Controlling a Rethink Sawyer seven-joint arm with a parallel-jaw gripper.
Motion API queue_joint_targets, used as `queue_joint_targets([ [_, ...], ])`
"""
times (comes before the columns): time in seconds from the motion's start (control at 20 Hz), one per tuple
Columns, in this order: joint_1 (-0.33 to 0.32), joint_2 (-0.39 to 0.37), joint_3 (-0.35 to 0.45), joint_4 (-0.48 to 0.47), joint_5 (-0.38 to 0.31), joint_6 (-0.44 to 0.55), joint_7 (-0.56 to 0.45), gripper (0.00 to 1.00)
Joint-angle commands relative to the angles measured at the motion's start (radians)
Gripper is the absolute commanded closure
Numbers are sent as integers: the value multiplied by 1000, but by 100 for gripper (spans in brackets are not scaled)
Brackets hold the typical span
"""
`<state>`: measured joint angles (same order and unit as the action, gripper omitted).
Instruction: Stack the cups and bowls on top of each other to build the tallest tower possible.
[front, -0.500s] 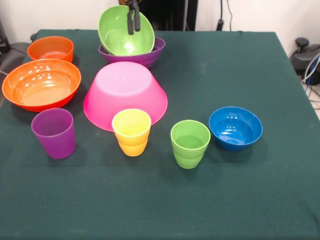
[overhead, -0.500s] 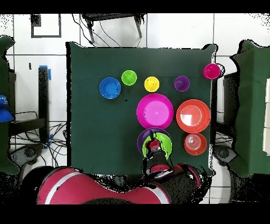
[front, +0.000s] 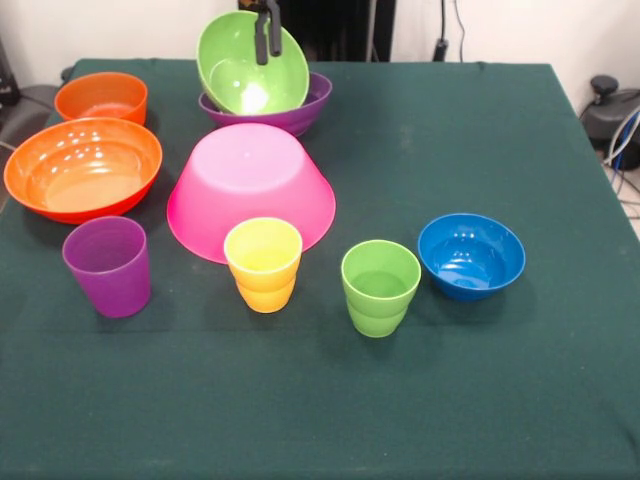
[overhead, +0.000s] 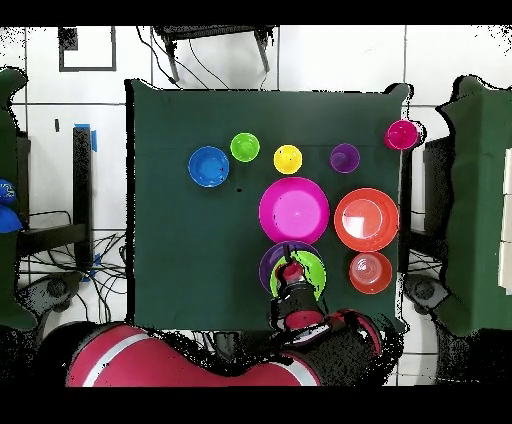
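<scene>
My gripper (front: 267, 40) comes down at the table's far side, shut on the rim of the lime green bowl (front: 240, 75). That bowl is tilted steeply, its opening towards the camera, with its lower edge inside the purple bowl (front: 300, 112). The inverted pink bowl (front: 250, 180) stands apart, just in front of them. The purple cup (front: 107, 266), yellow cup (front: 263, 264) and green cup (front: 380, 287) stand upright in a row near the front. A pink cup (overhead: 401, 134) shows only in the overhead view, at a table corner.
The large orange bowl (front: 82, 170) and small orange bowl (front: 101, 97) sit upright at the left. The small blue bowl (front: 471, 255) sits at the right beside the green cup. Green cloth covers the table (front: 480, 130).
My gripper has risen very slightly over the purple bowl. Nothing else has moved.
</scene>
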<state>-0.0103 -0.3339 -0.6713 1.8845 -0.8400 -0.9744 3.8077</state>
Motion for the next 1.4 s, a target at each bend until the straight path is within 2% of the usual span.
queue_joint_targets([
  [0.05, 8, 81, 150, -90, 91, 89, -175, 0],
  [0.45, 17, 162, 155, -118, 216, 40, -226, 0],
  [1.05, 83, 158, 141, -107, 270, 70, -169, 0],
  [1.4, 121, 127, 137, -93, 268, 115, -123, 0],
])
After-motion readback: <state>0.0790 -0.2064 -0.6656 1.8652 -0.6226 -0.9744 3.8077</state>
